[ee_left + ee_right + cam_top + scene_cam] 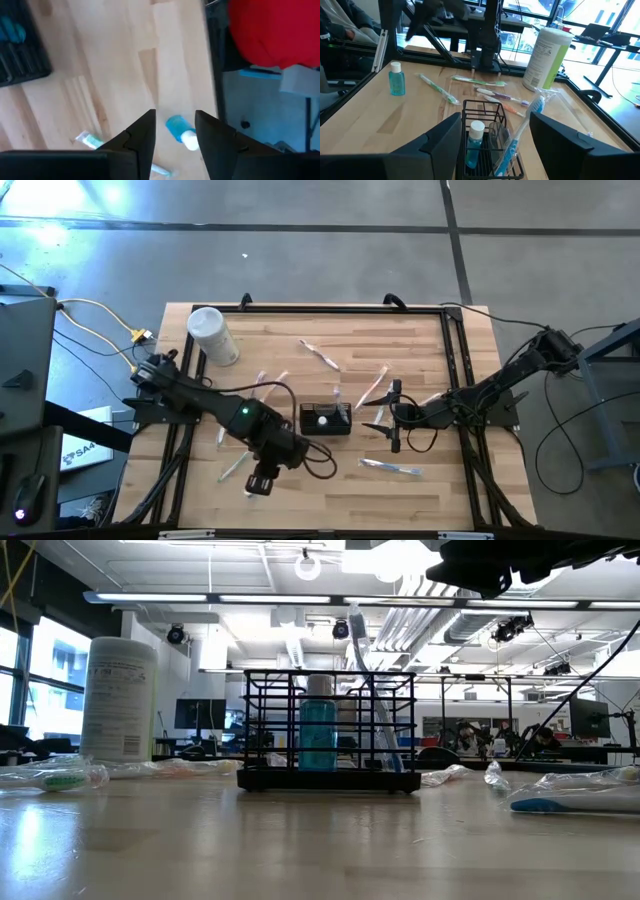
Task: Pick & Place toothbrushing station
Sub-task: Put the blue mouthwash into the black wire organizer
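The right end effector (492,137) had its fingers spread wide and empty, and the toothbrushing station (487,137) sat just ahead of it on the wooden surface (385,120), framed between the two finger pads though touching neither. The black wire holder stood upright, carrying a small blue bottle with a white cap (475,142) in one compartment and a wrapped toothbrush (520,135) leaning out of the side nearer the right finger. From above, this end effector (388,416) lay just beside the holder (326,419), the station between it and the left arm. Farther out from the right end effector lay several loose wrapped toothbrushes (487,93) — then a second blue bottle (396,78) standing alone off to one side, and a tall white cylindrical container (547,51) near the far edge. The left end effector (172,135) hovered over the surface with its fingers parted and nothing between them; directly below its tips stood a blue bottle, with a wrapped brush (90,141) close by. The station (20,50) sat well off from this end effector, seen only at an edge of its wrist view — beyond the surface's rim a red object (272,30) showed.
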